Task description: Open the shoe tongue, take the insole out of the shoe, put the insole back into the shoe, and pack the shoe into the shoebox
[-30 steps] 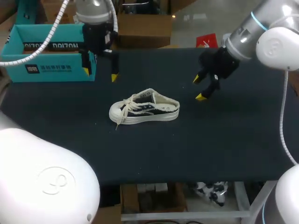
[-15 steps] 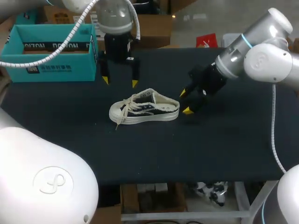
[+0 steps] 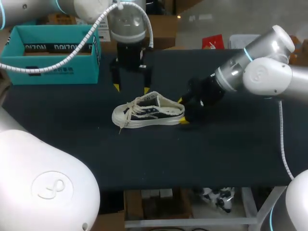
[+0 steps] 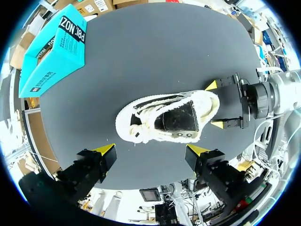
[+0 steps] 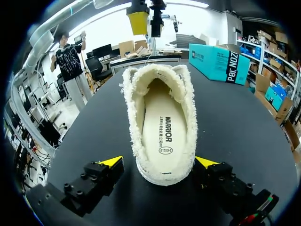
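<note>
While both our grippers stand spread, neither one grips anything. Our right gripper (image 3: 182,110) is right of centre in the head frame, low over the table (image 3: 226,154), with one yellow tip on each side of the heel of the shoe (image 3: 149,111). In the right wrist view the heel sits between the fingers. There is a gap on one side, and the other tip is very close, so we cannot tell if it touches. Our left gripper (image 3: 131,88) hangs at upper centre of the head frame, pointing down, tips wide apart, just behind the shoe and not touching it. In the left wrist view the left gripper (image 4: 151,149) has the whole shoe (image 4: 164,117) ahead of its fingers, and the right gripper's tips show at the heel.

The shoe is dark with white trim and low-cut. It stands upright on its sole at centre frame, toe toward frame left and heel toward frame right, with loose laces (image 3: 126,115) hanging at the toe end. The insole (image 5: 162,127) lies flat inside the shoe, pale, with print on it. The shoebox (image 3: 48,70) is teal and open-topped. It sits at the upper left of the head frame, on the table's far edge, well apart from the shoe.
</note>
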`<state>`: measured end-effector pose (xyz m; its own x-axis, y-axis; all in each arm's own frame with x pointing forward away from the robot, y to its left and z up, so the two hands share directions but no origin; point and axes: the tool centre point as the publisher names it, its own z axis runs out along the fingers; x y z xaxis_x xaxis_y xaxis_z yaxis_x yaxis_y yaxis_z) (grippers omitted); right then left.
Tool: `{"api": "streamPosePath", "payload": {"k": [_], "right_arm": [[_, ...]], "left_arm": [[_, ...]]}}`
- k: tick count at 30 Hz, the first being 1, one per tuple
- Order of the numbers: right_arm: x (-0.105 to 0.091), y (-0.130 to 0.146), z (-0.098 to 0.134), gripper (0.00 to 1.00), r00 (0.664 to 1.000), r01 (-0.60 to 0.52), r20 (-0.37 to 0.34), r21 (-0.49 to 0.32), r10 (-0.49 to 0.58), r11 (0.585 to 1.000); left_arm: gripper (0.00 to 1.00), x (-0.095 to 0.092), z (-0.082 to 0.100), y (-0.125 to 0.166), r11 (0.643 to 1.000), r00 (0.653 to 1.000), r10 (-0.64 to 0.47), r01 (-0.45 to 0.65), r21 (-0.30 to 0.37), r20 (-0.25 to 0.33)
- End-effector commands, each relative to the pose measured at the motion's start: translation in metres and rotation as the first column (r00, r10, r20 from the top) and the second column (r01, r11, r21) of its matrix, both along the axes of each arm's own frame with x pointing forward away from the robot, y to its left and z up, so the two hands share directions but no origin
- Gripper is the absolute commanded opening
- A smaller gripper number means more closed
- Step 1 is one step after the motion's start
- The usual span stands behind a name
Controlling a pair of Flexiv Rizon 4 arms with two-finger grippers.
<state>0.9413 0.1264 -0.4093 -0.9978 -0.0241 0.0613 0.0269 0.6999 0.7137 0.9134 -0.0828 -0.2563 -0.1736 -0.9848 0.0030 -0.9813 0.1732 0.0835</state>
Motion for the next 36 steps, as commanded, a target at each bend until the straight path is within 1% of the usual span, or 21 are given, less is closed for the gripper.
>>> {"api": "streamPosePath", "payload": {"k": [1,8,11,14,25,26,27,28,30,32,36], "right_arm": [[0.003,0.011,-0.013,1.0,1.0,-0.001,0.003,0.019,0.001,1.0],[0.008,0.017,-0.02,1.0,1.0,0.007,-0.005,0.067,-0.007,0.998],[0.009,0.021,-0.021,1.0,1.0,0.011,-0.025,0.09,-0.008,0.996],[0.009,0.024,-0.022,1.0,0.999,0.023,-0.042,0.092,-0.02,0.995],[0.011,0.025,-0.029,1.0,0.998,0.059,-0.04,0.139,-0.054,0.988],[0.011,0.024,-0.03,0.85,0.998,0.062,-0.038,0.144,-0.057,0.988],[0.011,0.024,-0.031,0.3,0.997,0.065,-0.037,0.15,-0.06,0.986],[0.011,0.023,-0.032,0.0,0.997,0.066,-0.036,0.152,-0.061,0.986],[0.011,0.024,-0.034,0.0,0.997,0.07,-0.035,0.162,-0.065,0.984],[0.012,0.025,-0.036,0.0,0.997,0.069,-0.036,0.164,-0.064,0.984],[0.014,0.026,-0.037,0.0,0.997,0.077,-0.043,0.151,-0.071,0.986]], "left_arm": [[1.0,0.001,-0.008,0.0,1.0,1.0,0.0,0.0,-0.007,-0.005],[1.0,0.0,-0.013,0.001,1.0,1.0,0.005,-0.005,-0.014,-0.006],[1.0,-0.002,-0.015,0.0,1.0,1.0,0.008,-0.008,-0.017,0.007],[1.0,-0.001,-0.018,-0.001,1.0,1.0,0.011,-0.011,-0.014,0.013],[1.0,0.002,-0.025,-0.008,1.0,1.0,0.022,-0.022,-0.022,0.021],[1.0,0.003,-0.025,-0.009,0.999,0.999,0.029,-0.029,-0.025,0.022],[1.0,0.003,-0.025,-0.009,0.999,0.999,0.031,-0.031,-0.031,0.02],[1.0,0.004,-0.025,-0.01,0.999,0.999,0.033,-0.033,-0.036,0.018],[1.0,0.003,-0.024,-0.014,0.998,0.998,0.058,-0.057,-0.026,0.036],[1.0,0.0,-0.023,-0.02,0.998,0.998,0.054,-0.053,-0.02,0.037],[1.0,-0.002,-0.022,-0.034,0.998,0.997,0.064,-0.065,0.021,0.046]]}}
